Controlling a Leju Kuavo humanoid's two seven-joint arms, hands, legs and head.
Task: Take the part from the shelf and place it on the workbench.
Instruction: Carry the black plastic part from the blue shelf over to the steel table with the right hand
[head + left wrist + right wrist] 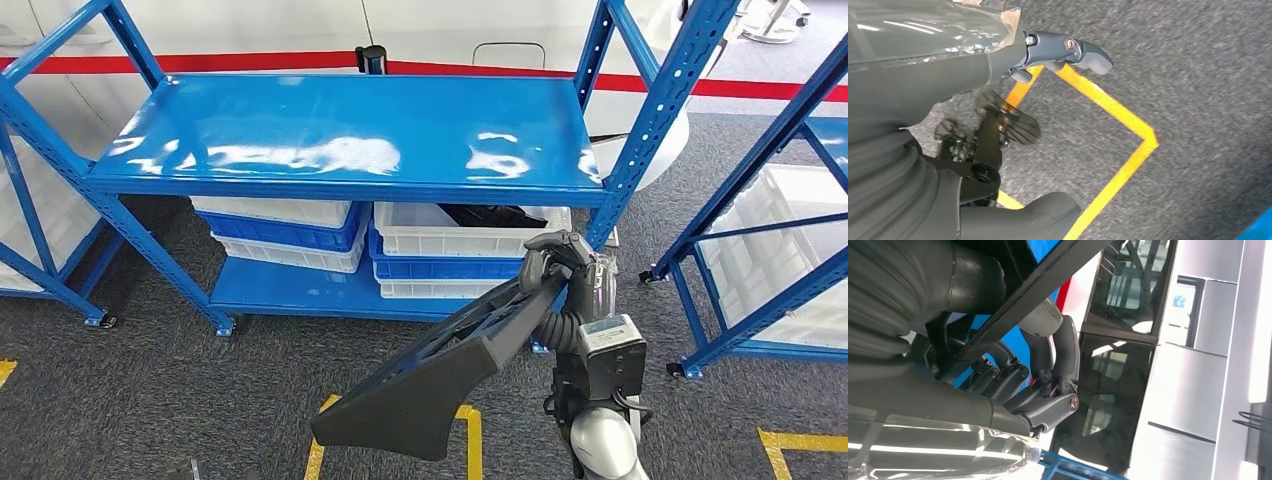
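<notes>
Up front, right hand (556, 262) grips the black part (440, 375)

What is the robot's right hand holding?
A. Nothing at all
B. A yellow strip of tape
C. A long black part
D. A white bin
C: in the head view the right hand grips one end of the long black part, which slants down in front of the blue shelf, above the carpet.
</notes>
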